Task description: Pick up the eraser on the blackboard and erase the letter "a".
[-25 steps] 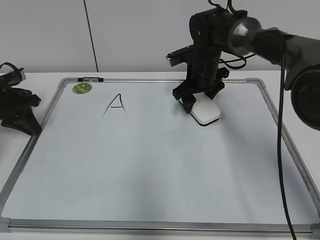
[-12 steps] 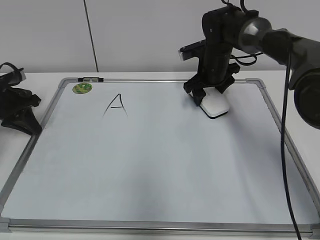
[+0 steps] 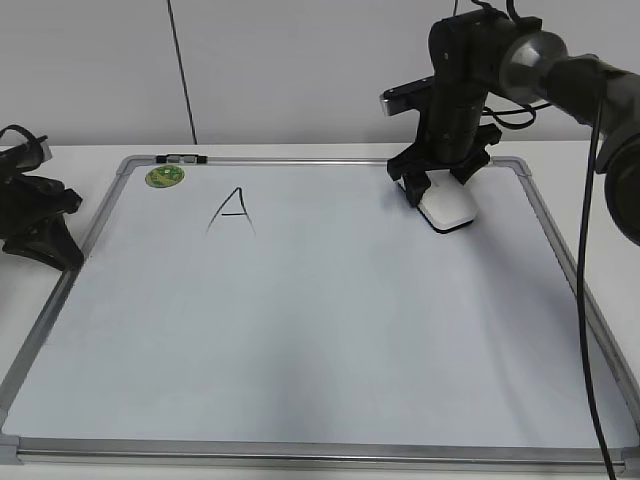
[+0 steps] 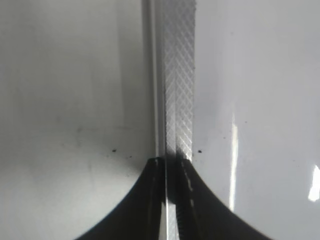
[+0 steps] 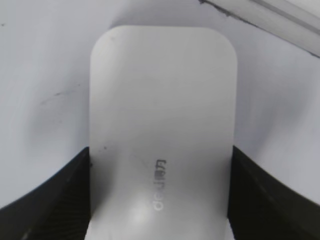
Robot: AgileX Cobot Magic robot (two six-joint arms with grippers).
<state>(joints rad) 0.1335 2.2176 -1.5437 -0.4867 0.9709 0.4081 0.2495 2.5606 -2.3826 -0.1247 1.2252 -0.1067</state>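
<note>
White smooth rounded-rectangle plastic eraser (image 3: pixel 446 211) is sitting clamped in right hand (image 3: pixel 440 186) on glossy silver-framed whiteboard (image 3: pixel 300 330); left hand (image 4: pixel 170 165) pinched closed, empty.

White rounded-rectangle eraser (image 3: pixel 446 210) with small grey lettering, flat on the blackboard (image 3: pixel 300 350) at upper right of the frame, near the top rail. Board: white surface, silver-grey frame, filling the lower frame. No lowercase "a" is visible.
</note>
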